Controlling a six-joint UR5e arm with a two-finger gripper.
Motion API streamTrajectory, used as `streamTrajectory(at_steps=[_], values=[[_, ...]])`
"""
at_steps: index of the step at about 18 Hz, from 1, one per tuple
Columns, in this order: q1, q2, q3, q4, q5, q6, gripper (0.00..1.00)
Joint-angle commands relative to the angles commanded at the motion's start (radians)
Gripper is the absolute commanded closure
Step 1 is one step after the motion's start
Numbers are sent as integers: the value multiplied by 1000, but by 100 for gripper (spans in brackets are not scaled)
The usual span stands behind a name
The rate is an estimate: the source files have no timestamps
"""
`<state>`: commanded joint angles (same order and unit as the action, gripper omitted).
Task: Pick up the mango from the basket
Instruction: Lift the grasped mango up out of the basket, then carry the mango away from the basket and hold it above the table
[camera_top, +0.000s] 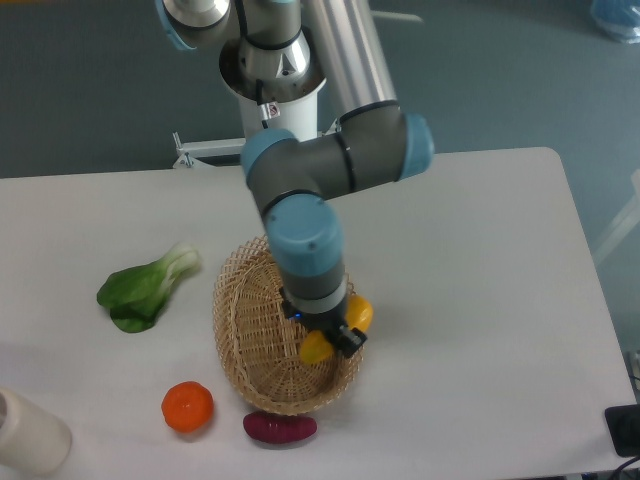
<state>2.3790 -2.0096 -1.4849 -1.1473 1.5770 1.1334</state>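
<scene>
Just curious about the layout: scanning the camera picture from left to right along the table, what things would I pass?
White container at the corner → leafy green vegetable → round orange fruit → purple vegetable → mango in the robot's hand, over the basket.

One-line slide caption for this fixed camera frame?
Pincer grips the mango over the basket rim.

A: Gripper (333, 333) clamped across the mango (356, 316), over the right side of the basket (243, 330).

B: Yellow pokes out on both sides of the fingers. On the table (470, 250), bok choy (145, 290) to the left; orange fruit (188, 407) and purple vegetable (280, 428) in front.

A: A white container (28, 435) at the corner.
</scene>
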Motion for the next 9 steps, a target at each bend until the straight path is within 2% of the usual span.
streamTrajectory(at_steps=[4,9], values=[[74,25,-2,-5,-2,94,76],[155,25,6,-5,-2,199,74]])
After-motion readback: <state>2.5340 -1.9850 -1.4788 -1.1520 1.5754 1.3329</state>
